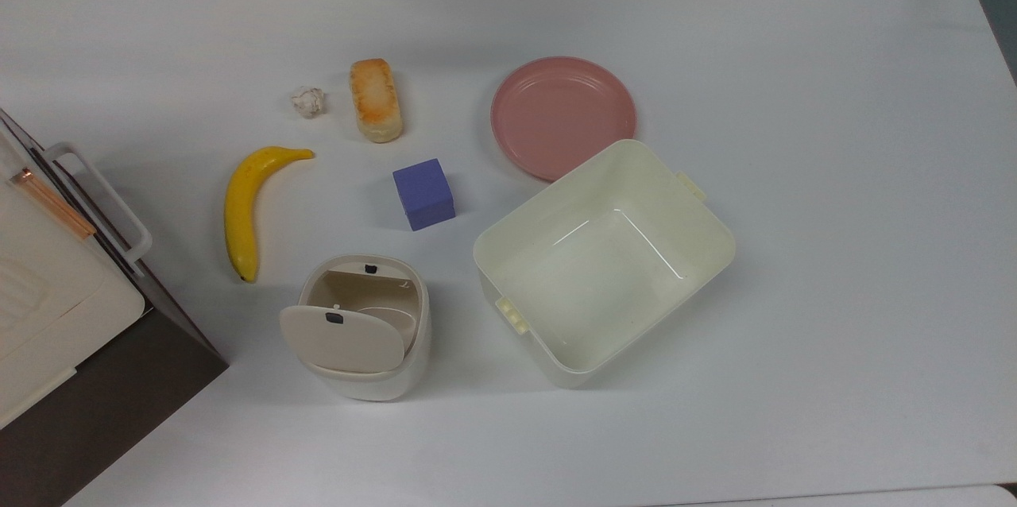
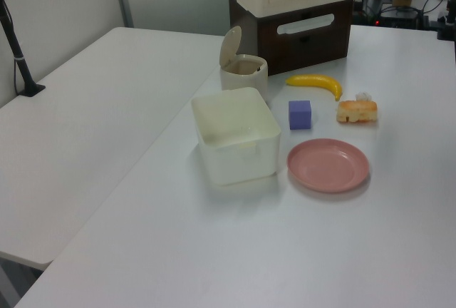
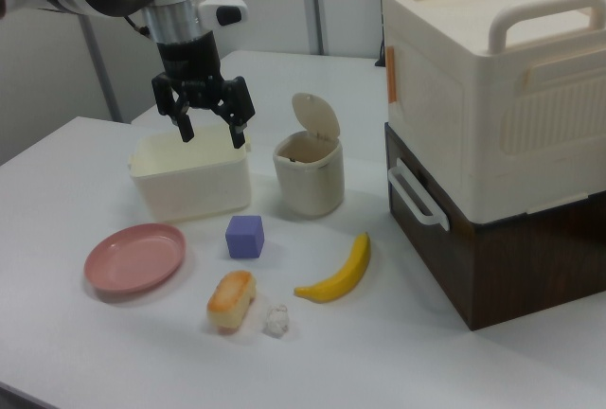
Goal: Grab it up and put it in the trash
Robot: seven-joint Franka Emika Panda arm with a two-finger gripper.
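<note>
Crumpled white paper ball (image 1: 307, 102) on the white desk (image 1: 794, 94).
Roundish, probably without a long axis; rounded cream plastic bin (image 1: 361, 328) (flap tipped up); tool (image 3: 205, 127) spread apart.

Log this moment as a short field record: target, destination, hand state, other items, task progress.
target: crumpled paper ball, on the table beside the bread loaf, untouched
destination: small bin, flap lid tilted open
hand: open, holding nothing, raised above the table in the right view
other items: banana, purple cube, pink plate, cream tub
progress: grasp not yet begun
</note>
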